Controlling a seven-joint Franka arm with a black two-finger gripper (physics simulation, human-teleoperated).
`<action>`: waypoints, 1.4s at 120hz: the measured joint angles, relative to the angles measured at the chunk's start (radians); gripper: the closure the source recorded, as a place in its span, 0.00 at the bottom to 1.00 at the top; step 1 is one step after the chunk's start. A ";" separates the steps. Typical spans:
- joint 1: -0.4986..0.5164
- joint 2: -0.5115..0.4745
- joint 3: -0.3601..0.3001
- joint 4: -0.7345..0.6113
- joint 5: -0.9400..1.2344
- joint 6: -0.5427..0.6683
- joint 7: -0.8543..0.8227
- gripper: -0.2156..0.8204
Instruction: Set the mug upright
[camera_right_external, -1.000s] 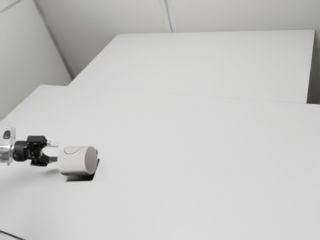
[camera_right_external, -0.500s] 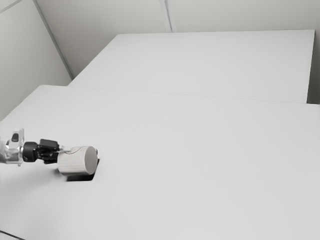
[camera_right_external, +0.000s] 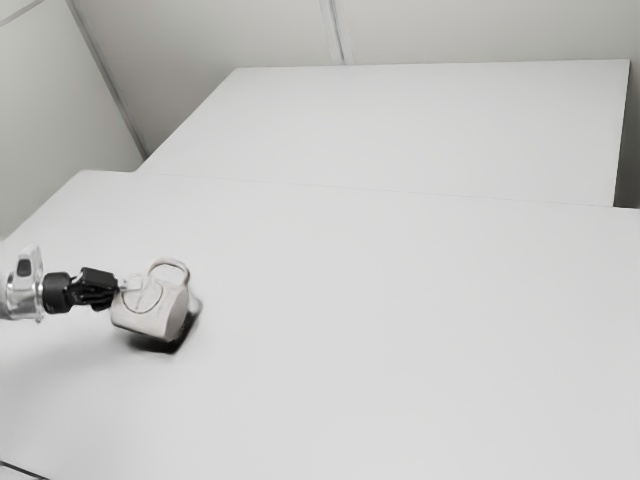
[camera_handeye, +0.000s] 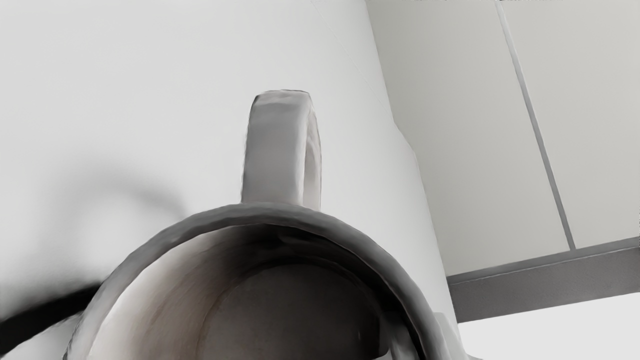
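A black two-finger gripper (camera_right_external: 127, 286) pinches the wall of a white cylindrical mug (camera_right_external: 155, 312), tilted with its looped handle (camera_right_external: 171, 264) up, at the exterior view's left of a smooth white table (camera_right_external: 360, 330).

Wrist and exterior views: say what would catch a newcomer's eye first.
First, probably, the open mug, its dark inside looming in the wrist view, the handle standing off its rim. Next, near the exterior view's left edge, the black end effector holding that mug tilted.
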 joint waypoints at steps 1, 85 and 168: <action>0.000 -0.001 0.000 0.005 -0.001 -0.001 0.000 0.96; -0.446 -0.274 -0.261 0.145 1.163 0.605 -0.575 0.97; -0.483 -0.561 -0.303 -0.404 1.426 1.073 -1.324 0.97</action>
